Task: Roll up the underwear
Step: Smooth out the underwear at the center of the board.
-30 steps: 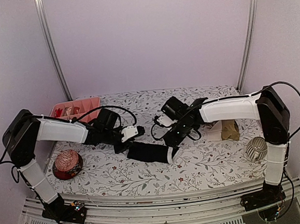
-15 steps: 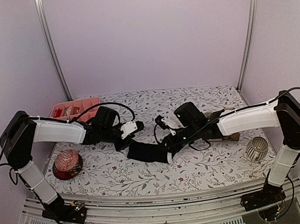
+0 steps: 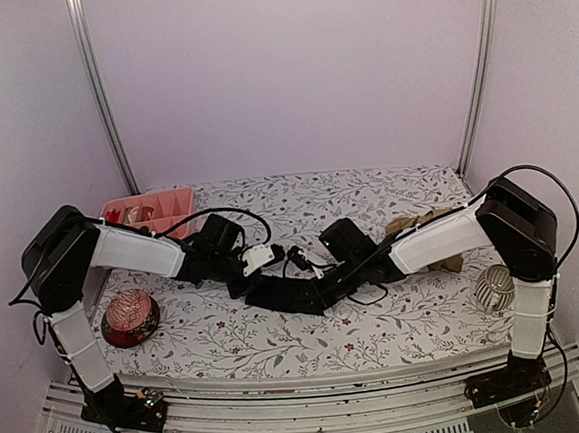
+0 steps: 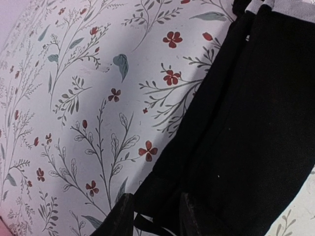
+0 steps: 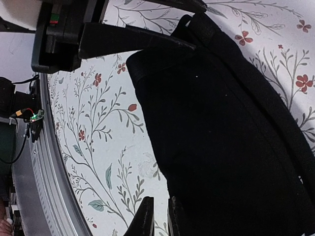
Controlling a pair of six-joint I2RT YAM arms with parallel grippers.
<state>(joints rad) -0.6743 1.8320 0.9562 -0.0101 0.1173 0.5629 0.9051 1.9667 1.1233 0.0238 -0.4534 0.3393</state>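
The right gripper [image 3: 321,296] has swung down and inward, its jaws now nearly together at the right end of the black underwear [image 3: 286,295], which lies mid-table. Whether they catch cloth I cannot tell. The left gripper [image 3: 246,278] is at its left end, fingers apart. Farther back, the tan underwear [image 3: 411,224] lies behind the right arm.

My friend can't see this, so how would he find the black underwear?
Look at the flowery tablecloth. Near its middle lies the black underwear, a folded bundle. It is dark, while the tan underwear to its right is light brown.
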